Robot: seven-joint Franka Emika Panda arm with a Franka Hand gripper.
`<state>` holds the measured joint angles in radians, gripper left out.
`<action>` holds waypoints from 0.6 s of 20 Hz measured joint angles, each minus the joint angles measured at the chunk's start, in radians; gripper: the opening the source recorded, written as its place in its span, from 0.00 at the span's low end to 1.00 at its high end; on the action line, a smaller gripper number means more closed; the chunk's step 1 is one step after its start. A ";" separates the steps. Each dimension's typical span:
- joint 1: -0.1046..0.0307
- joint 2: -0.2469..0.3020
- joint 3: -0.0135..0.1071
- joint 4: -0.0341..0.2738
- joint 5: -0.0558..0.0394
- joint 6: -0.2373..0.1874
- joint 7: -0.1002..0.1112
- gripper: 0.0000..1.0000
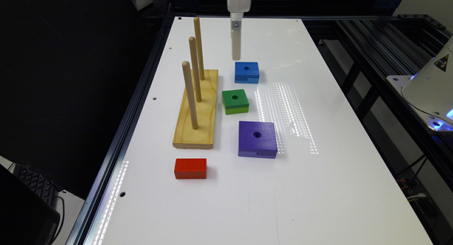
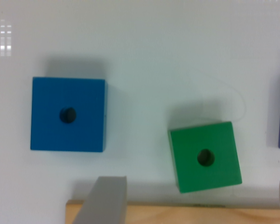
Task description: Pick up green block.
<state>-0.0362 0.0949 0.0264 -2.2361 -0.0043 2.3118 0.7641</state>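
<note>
White tabletop (image 1: 318, 188) on a dark metal frame fills the scene, glossy with striped glare, and on it your target, the green block (image 1: 235, 101), lies flat and untouched: dark green top with a round centre hole over a paler lime layer, turned slightly askew in the wrist view (image 2: 206, 157). It rests below the pincer (image 1: 236, 55) and off to one side of it rather than between the fingers (image 2: 105, 198), which hang high above the table. You can see one grey finger clearly and the edge of the other at the frame's border, set wide apart with nothing held. So nothing of the task is done yet: you have the move across over the block, the descent, the closing and the lift all ahead of you. Farther from directly beneath the pincer sits a blue block (image 1: 246, 72) of similar size, also with a centre hole; do not mistake it for the target. Beyond the green block, further from the pincer, lies a larger purple block (image 1: 257, 138). Just beside the green block stands a wooden peg base (image 1: 196, 114) with three upright pegs, which looks like a collision risk on descent. Farthest from the pincer is a red block (image 1: 190, 168).
</note>
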 joint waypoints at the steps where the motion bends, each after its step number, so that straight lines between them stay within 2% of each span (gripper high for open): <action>1: 0.000 -0.010 0.001 -0.009 0.0004 0.000 0.000 1.00; 5: 0.000 -0.036 0.013 -0.035 0.0024 0.001 0.008 1.00; 8: 0.000 -0.036 0.022 -0.036 0.0024 0.002 0.017 1.00; 12: 0.000 -0.036 0.024 -0.036 0.0024 0.006 0.020 1.00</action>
<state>-0.0360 0.0590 0.0505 -2.2717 -0.0019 2.3175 0.7841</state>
